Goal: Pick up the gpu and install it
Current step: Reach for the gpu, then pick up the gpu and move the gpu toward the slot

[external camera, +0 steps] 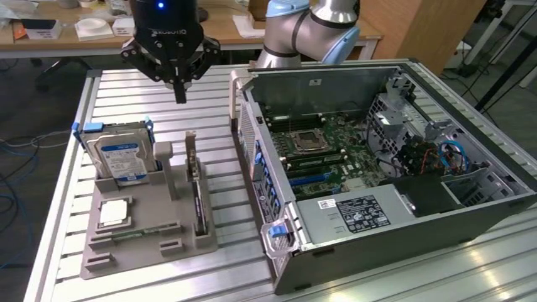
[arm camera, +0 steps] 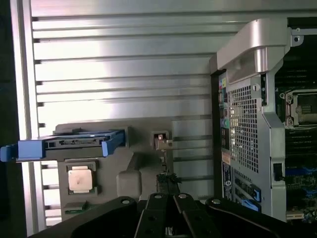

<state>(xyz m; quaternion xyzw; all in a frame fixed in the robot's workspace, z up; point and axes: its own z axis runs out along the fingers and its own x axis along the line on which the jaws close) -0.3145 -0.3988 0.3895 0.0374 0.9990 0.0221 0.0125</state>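
Overhead, the end effector (external camera: 180, 95) hangs empty, fingers together, above the graphics card (external camera: 195, 182) standing upright in its holder (external camera: 143, 253).

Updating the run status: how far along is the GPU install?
Done: nothing yet. The thin black expansion card with a silver bracket stands upright in the grey plastic holder, untouched. In hand: nothing; the black gripper is shut and empty, hanging above the card in the holder. Left: the pick and the install into the open black computer case.
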